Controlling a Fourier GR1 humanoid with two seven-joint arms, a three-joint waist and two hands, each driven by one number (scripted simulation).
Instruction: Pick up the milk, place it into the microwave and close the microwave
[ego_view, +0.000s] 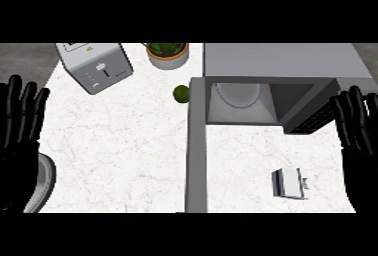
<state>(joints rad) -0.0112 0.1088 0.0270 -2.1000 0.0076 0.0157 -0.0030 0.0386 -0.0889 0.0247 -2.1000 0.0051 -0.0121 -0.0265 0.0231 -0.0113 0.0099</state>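
Black fingers of the left hand (21, 112) stand straight and spread, holding nothing, resting far left of the microwave (284, 60) at the counter's (118, 150) edge. Next across, still left of the microwave: a toaster (96, 66), a potted plant (168, 54), and a small green fruit (181, 93) just beside the microwave's open door (196, 150), which swings out toward the robot. Cavity's wide open, w/ the turntable plate (238, 95) showing inside. The milk (289, 183) lies on the counter in front of the microwave, right of the door, nothing touching it. Far right of the microwave, the right hand (358, 122) is up too, fingers straight and apart, nothing held.

So pick-up hasn't begun, by the look of it. The right hand seems the sensible one; it's nearer the carton & the door blocks the left. Best approach, probably: come down over the carton, curl around its narrow sides, lift before moving toward the cavity, and keep away from the door edge. Cavity mouth looks narrow vs. the hand, so go in straight.
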